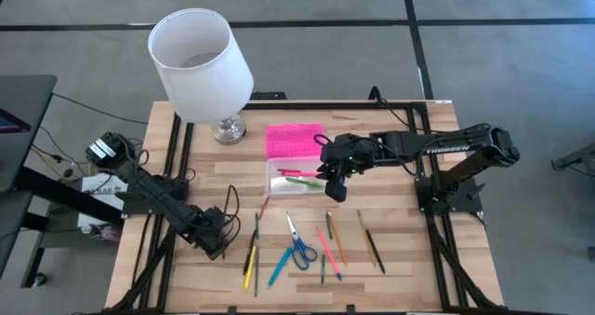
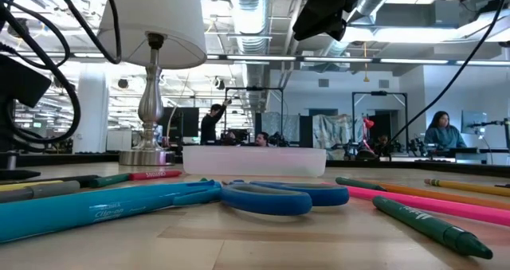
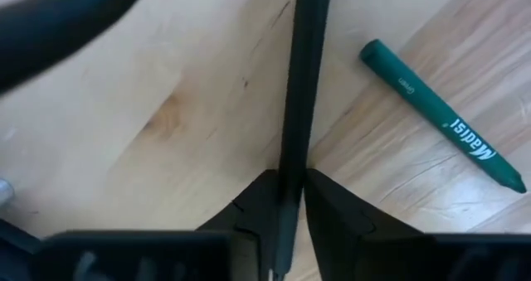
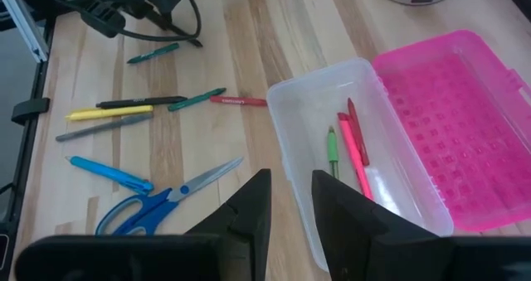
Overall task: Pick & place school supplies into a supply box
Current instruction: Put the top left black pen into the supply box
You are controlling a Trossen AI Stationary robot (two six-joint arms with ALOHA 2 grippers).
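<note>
The supply box [image 1: 277,171], clear with its pink lid [image 1: 296,140] laid open, holds pink, red and green pens [image 4: 348,144]. More school supplies lie loose on the wood near the front edge: blue-handled scissors [image 1: 299,245], a blue pen [image 4: 108,171], yellow and dark pens [image 1: 249,259] and pink and green ones [image 1: 325,241]. My left gripper [image 1: 220,238] stands left of them, pointing down, shut on a thin dark pen [image 3: 303,74]; a green crayon [image 3: 440,119] lies beside it. My right gripper [image 4: 290,190] hangs open above the box's right end. My left gripper pinches the dark pen's shaft [image 3: 289,161] between its two fingers [image 3: 332,206]. The fingers come from above, pointing down, and lie across the pen. The pen runs level out from between them; whether it is clear of the wood I cannot tell.
A white-shaded lamp [image 1: 200,59] on a silver base [image 1: 228,129] stands at the back, left of the box. Black cables [image 4: 149,16] lie by the left arm. Bare wood shows at the table's right near the right arm's base [image 1: 446,190].
</note>
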